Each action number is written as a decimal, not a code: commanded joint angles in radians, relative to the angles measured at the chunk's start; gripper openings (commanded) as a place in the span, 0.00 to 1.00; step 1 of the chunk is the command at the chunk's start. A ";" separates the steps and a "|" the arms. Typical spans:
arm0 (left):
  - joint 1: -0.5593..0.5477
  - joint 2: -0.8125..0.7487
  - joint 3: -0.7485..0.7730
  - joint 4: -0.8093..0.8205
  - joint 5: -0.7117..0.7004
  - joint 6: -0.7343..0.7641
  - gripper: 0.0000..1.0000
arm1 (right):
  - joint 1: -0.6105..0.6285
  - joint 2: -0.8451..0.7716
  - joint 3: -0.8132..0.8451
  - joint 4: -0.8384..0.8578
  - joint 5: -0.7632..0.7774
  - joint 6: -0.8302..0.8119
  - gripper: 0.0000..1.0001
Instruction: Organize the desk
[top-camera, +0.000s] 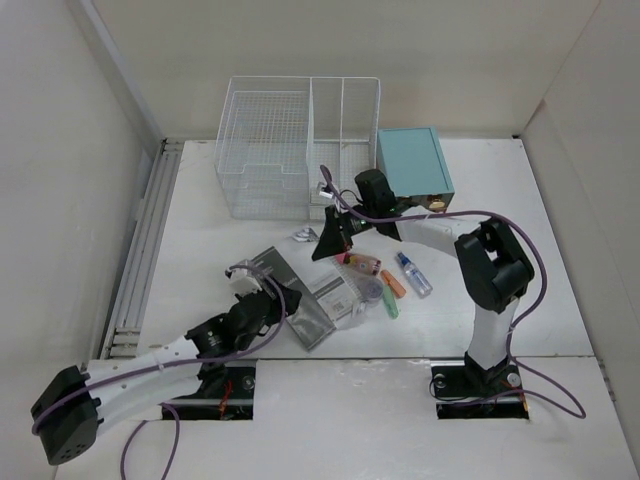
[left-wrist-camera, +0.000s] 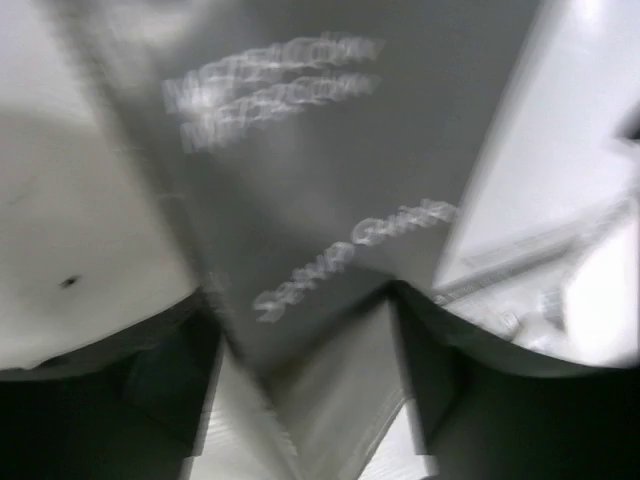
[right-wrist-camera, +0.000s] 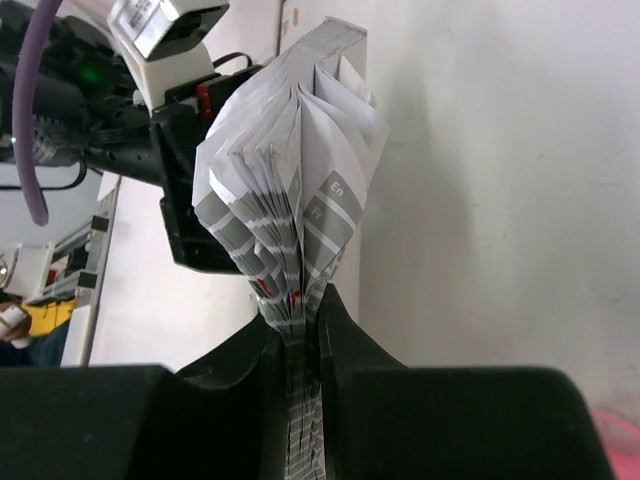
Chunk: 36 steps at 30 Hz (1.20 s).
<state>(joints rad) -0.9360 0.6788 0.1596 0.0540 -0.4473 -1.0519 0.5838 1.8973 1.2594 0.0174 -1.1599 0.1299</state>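
Observation:
The white desk (top-camera: 200, 230) holds a pile of papers and small items at its middle. My right gripper (top-camera: 327, 243) is shut on a thin grey-and-white booklet (right-wrist-camera: 290, 160), held above the desk near the basket, with its pages fanned out above the fingertips (right-wrist-camera: 303, 310). My left gripper (top-camera: 272, 295) is low at this same grey "Setup Guide" booklet (left-wrist-camera: 300, 150), which hangs from my right gripper. Its fingers (left-wrist-camera: 170, 380) stand wide apart on either side of the booklet. The left wrist view is blurred.
A white wire-mesh basket (top-camera: 265, 150) and a teal drawer box (top-camera: 412, 162) stand at the back. A spray bottle (top-camera: 412, 273), orange marker (top-camera: 392, 285), green marker (top-camera: 388, 303) and pink item (top-camera: 360, 265) lie at the middle. A grey rail (top-camera: 140, 260) runs along the left edge.

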 joint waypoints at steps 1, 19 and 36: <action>-0.006 -0.080 -0.078 0.303 0.068 0.116 0.55 | 0.027 0.002 0.017 0.081 -0.172 0.021 0.00; 0.003 -0.111 0.297 0.187 0.094 0.574 0.00 | -0.044 -0.162 0.124 -0.171 0.158 -0.219 0.99; 0.003 -0.102 0.512 0.210 0.446 0.854 0.00 | -0.182 -0.265 0.216 -0.197 -0.352 -0.355 0.99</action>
<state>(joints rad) -0.9340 0.5861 0.6155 0.0780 -0.0967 -0.2466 0.4000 1.6432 1.4132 -0.1894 -1.2884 -0.1791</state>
